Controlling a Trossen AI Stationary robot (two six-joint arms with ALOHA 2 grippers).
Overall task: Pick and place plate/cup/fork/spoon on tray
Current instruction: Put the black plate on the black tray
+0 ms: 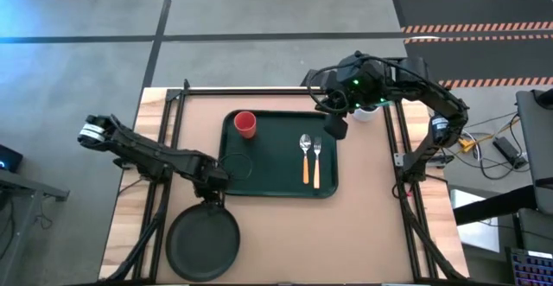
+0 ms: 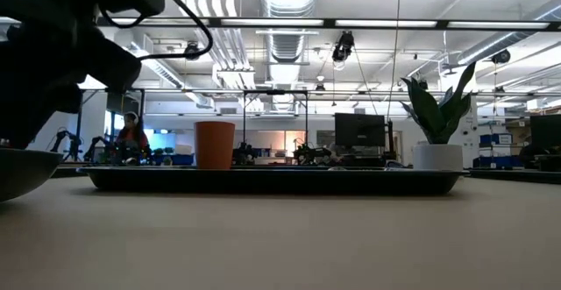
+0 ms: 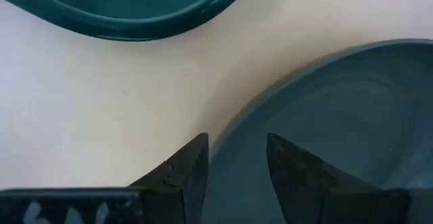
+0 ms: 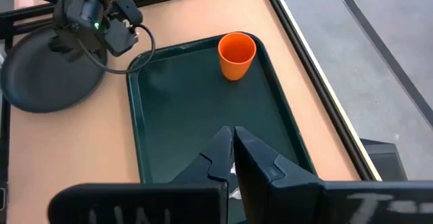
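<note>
I found the cup (image 1: 245, 123), fork (image 1: 316, 160) and spoon (image 1: 304, 156) already on the tray (image 1: 268, 178), the plate (image 1: 203, 243) remaining on the tabletop (image 1: 371, 225), my left end effector (image 3: 237, 160) spread astride its rim, the right end effector (image 4: 233, 149) clenched empty above the tray.

The left arm reaches in from the worktop's left edge, stretched low across toward the front-left part. Its left gripper (image 1: 210, 185) points down with its jaws parted, one finger (image 3: 181, 176) on each side of a rim. The right arm bends in from the worktop's right edge, elbow out, and folds back over the back-right corner. Its right gripper (image 1: 336, 127) hangs there above the surface with its jaws pressed together, holding nothing.
</note>
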